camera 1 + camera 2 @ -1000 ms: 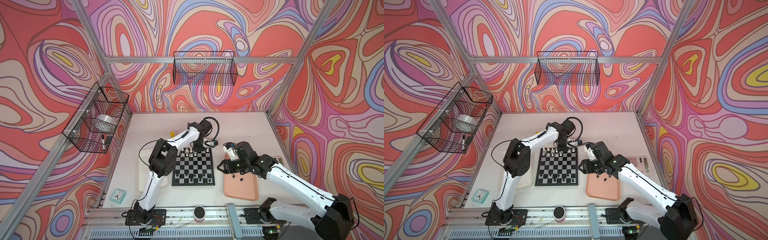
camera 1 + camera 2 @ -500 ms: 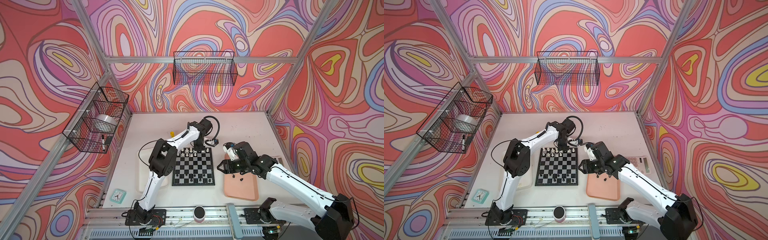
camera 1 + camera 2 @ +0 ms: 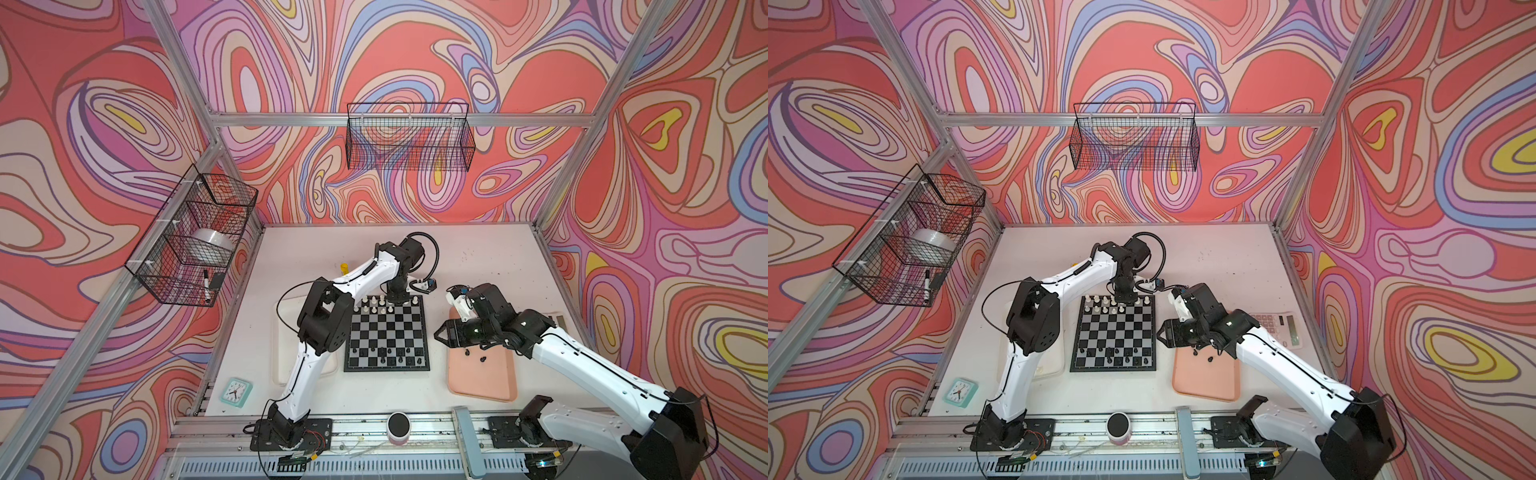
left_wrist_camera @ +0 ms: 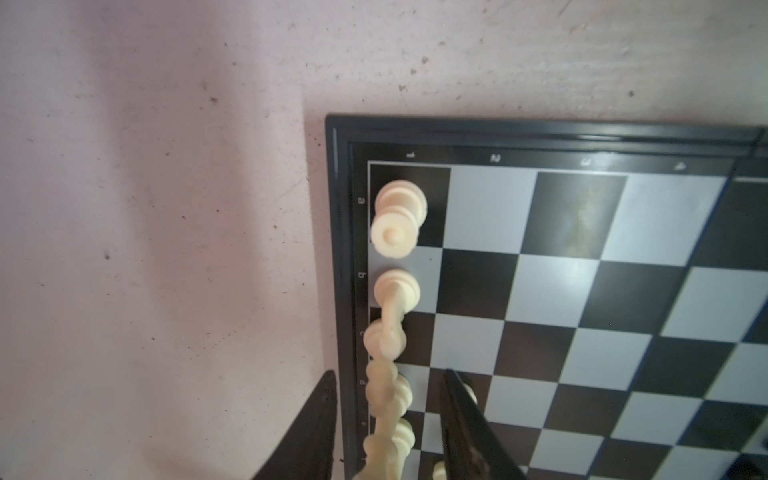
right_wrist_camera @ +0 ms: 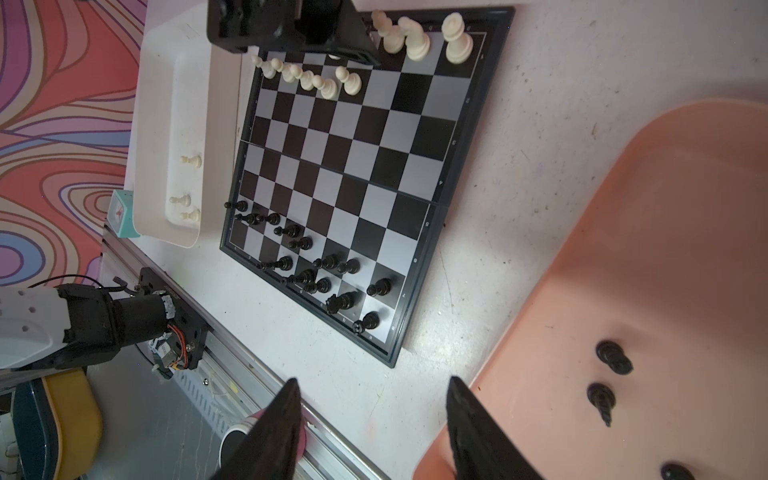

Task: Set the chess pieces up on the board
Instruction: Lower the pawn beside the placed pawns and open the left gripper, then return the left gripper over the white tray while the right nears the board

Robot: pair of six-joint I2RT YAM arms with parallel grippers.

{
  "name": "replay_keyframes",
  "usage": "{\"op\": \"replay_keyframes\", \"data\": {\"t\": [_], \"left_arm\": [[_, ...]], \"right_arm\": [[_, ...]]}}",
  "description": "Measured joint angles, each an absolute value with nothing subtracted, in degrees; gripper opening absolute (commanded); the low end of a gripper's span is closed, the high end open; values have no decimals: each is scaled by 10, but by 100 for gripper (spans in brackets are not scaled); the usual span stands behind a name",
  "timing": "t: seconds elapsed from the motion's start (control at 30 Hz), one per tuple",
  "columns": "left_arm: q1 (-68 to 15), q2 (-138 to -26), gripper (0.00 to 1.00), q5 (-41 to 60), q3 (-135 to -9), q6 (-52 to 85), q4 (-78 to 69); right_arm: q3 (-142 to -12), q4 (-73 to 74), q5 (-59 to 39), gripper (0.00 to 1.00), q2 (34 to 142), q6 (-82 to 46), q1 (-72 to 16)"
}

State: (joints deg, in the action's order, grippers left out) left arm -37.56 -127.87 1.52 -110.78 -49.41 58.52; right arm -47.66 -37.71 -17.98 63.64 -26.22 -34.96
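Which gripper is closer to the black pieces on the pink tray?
Right. The right gripper hovers at the pink tray's far corner, just beside the black pieces; the left gripper is across the board at its far row of white pieces.

Walls [image 3: 415,50]: swirling print in red, pink, lilac, blue, yellow.
Aluminium frame [image 3: 291,119]: corner posts, back rail.
Back-wall wire basket [image 3: 409,141]: black, long.
Left-wall wire basket [image 3: 191,237]: black, compartmented.
Desk [image 3: 490,257]: white, speckled, evenly lit.
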Motion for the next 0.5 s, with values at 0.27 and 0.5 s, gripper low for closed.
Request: {"op": "replay_keyframes", "data": {"t": [0.27,0.5], "left_arm": [[-376,-1267,44,36,-1149,-482,611],[-373,-1215,49,49,-1168,-472,635]], "right_arm": [[-477,-380,-180,58,616,-262,-350],[-487,-390,-180,56,597,-262,-350]]}}
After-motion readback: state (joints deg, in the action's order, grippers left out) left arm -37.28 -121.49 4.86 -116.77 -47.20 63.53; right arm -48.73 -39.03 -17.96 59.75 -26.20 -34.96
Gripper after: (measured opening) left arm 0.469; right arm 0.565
